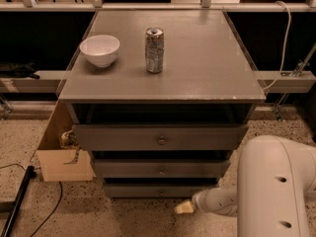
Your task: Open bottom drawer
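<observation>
The grey cabinet has three drawers stacked under its top. The bottom drawer [159, 190] is the slimmest and lowest, with a small round knob [161, 192] at its centre; its front looks flush and closed. My gripper [183, 207] is low by the floor, just right of and below that knob, in front of the drawer's right half, apart from it. My white arm [274, 186] fills the lower right corner.
A white bowl [99, 50] and a metal can [154, 50] stand on the cabinet top [197, 58]. An open cardboard box [61, 152] sits on the floor at the cabinet's left. A black cable and pole [17, 201] lie at lower left.
</observation>
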`<state>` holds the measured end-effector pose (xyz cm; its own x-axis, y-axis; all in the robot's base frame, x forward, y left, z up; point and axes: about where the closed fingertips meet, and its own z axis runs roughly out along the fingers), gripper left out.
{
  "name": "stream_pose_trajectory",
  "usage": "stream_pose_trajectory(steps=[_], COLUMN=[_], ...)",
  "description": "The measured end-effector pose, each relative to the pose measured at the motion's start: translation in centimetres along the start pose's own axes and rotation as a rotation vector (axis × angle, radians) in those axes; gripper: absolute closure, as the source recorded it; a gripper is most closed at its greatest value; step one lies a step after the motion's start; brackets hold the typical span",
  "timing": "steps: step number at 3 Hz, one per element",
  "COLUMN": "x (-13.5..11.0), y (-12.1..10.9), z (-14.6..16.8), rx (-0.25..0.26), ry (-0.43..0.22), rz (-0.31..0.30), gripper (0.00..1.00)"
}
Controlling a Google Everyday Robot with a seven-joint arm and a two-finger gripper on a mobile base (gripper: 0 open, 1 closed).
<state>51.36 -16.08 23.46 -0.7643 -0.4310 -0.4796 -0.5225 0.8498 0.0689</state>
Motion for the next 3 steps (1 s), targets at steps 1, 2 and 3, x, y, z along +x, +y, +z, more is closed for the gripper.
stream_pose_trajectory(steps=[1, 2, 3], x=[0.9, 1.0, 0.9], y=[-0.2, -0.3, -0.3], z=[0.7, 1.6, 1.7], rx=[0.029, 0.086, 0.099], ry=[-0.021, -0.053, -0.061], rz=[-0.013, -0.06, -0.077], gripper=[0.0, 0.0, 0.0])
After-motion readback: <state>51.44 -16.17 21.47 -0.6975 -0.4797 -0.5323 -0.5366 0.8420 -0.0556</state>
